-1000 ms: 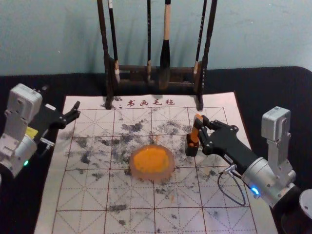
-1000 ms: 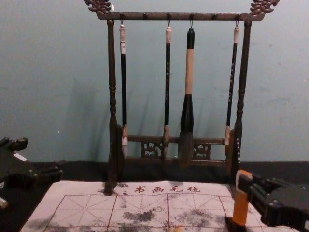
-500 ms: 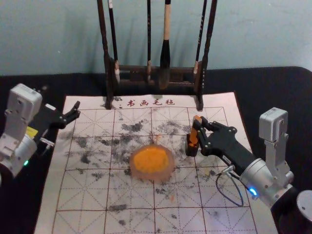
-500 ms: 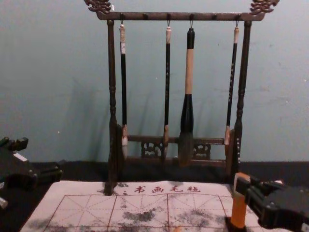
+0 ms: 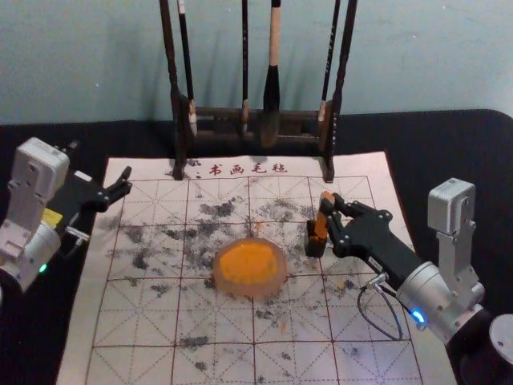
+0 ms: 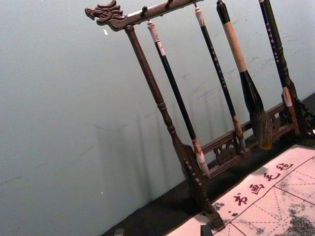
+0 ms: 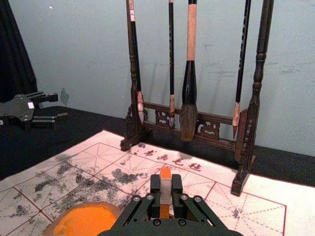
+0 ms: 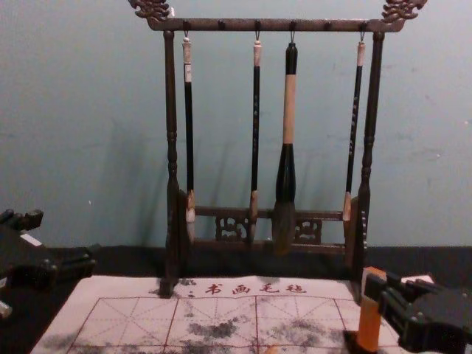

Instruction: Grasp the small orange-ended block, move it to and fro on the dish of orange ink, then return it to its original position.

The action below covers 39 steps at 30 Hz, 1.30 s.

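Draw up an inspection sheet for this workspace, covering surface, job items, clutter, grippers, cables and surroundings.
Surface: white calligraphy mat with a red grid, blotched dark grey with a few orange marks, on black cloth.
Job items: round translucent dish of orange ink on the mat; small upright orange-ended block, its lower end at a small dark holder. Whether it sits inside: cannot tell.
Clutter: nothing seen.
Right gripper: closed on the block's upper part.
Left gripper: open, idle, by the mat's far left.
Cables: thin black loop hanging from the right arm over the mat.
Surroundings: dark carved wooden rack with four hanging brushes; blue-green wall behind.
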Each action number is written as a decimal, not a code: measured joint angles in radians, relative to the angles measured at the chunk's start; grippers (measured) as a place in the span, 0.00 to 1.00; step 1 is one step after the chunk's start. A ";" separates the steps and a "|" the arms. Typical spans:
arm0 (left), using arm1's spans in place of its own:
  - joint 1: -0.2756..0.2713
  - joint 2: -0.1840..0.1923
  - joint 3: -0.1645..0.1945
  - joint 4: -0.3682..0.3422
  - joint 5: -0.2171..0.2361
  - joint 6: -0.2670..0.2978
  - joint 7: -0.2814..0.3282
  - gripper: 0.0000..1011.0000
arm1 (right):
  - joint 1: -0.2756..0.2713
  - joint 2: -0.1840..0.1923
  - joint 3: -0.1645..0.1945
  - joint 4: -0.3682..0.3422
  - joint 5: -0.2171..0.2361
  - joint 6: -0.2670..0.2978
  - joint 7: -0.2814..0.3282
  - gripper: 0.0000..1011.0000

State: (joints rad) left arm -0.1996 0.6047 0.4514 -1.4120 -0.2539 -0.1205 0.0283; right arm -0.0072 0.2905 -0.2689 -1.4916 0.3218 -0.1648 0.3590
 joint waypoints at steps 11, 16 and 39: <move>0.000 0.000 0.000 0.000 0.000 0.000 0.000 0.99 | -0.005 -0.001 0.000 -0.003 0.001 0.003 0.004 0.14; 0.000 0.000 0.000 0.000 0.000 0.000 0.000 0.99 | -0.006 -0.001 -0.001 -0.003 0.000 0.002 0.003 0.14; 0.000 0.000 0.000 0.000 0.000 0.000 0.000 0.99 | -0.006 -0.011 -0.001 0.015 -0.013 0.001 -0.007 0.14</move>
State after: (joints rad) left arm -0.1995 0.6047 0.4514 -1.4119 -0.2539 -0.1205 0.0283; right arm -0.0129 0.2796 -0.2699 -1.4770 0.3093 -0.1636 0.3523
